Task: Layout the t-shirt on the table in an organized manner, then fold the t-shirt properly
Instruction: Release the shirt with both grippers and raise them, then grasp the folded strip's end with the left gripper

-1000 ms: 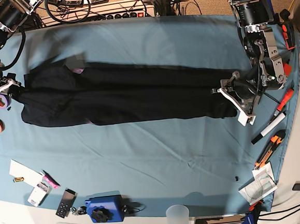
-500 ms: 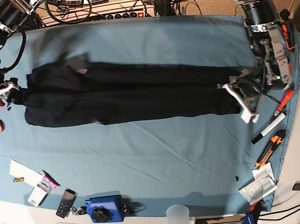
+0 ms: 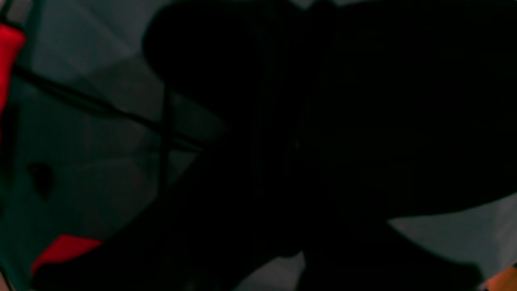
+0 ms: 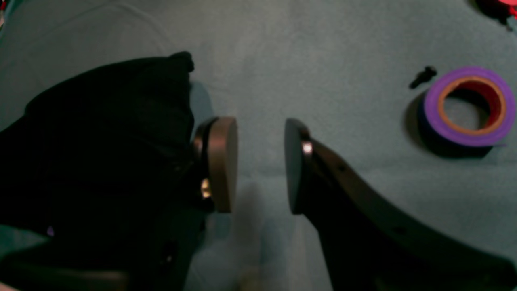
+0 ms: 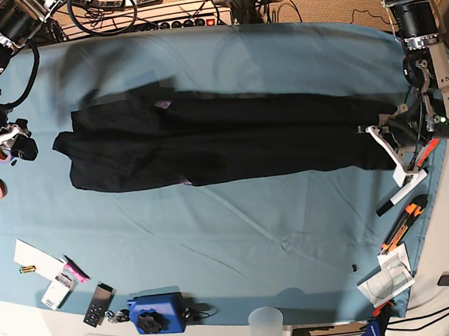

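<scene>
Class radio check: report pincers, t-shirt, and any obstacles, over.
Left pincer shut on t-shirt. Right pincer open, empty. Purple tape roll nearby.

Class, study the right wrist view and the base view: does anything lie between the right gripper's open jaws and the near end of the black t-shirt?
Nothing visible does. The right gripper stands open over bare table, and the t-shirt lies right beside one finger. The purple tape roll sits off on the opposite side, away from the shirt.

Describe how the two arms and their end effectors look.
The right end effector has dark metal fingers tipped with round, flat, bronze-edged pads. The left end effector has dark fingers on a silver-grey bracket showing a small green light. Both arms are black-jointed, with black cables.
</scene>
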### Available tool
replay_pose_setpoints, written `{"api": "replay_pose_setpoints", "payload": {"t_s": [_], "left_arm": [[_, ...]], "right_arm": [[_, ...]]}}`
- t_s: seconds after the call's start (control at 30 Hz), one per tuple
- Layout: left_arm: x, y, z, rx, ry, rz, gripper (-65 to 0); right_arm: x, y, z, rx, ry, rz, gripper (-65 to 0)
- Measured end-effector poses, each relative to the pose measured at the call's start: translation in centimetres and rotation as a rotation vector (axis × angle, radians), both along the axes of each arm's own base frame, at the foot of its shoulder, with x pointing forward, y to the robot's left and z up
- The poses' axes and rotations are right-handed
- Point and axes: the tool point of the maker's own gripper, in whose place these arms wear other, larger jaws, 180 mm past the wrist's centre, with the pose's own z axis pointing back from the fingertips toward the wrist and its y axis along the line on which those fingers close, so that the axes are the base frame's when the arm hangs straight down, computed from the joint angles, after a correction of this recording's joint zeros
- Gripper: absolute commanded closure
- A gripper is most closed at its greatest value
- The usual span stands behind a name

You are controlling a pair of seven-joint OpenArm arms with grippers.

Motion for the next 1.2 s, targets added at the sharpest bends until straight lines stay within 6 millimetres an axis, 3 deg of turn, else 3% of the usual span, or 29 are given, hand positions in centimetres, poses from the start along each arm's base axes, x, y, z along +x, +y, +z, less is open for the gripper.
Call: {"api": "replay_pose_setpoints", "payload": {"t_s": [0.3,0.5,0.73,0.83,1.07,1.2], "left_arm": [[0.3,-1.9,3.9,0.029,-0.12,-0.119,0.0],[-1.5,-3.4,4.8,0.064,-0.157,-0.19,0.0],[-1.6,-8.6,5.0,0.094,-0.223,-0.366,0.0],[-1.2,-9.9,4.4,0.144,-0.209,-0.365,0.0],[-0.8,-16.5,4.5,0.131,-0.252,-0.439,0.0],[0.3,-18.1,5.2,0.142,-0.303,-0.384,0.0]], "right_arm": [[0.0,0.0,0.0,0.0,0.0,0.0,-20.2],[0.0,0.0,0.0,0.0,0.0,0.0,-20.2],[0.0,0.0,0.0,-0.001,0.0,-0.001,-20.2],[0.0,0.0,0.0,-0.001,0.001,-0.001,-20.2],[0.0,0.0,0.0,-0.002,0.001,-0.001,-20.2],[0.0,0.0,0.0,-0.002,0.002,-0.001,-20.2]]}}
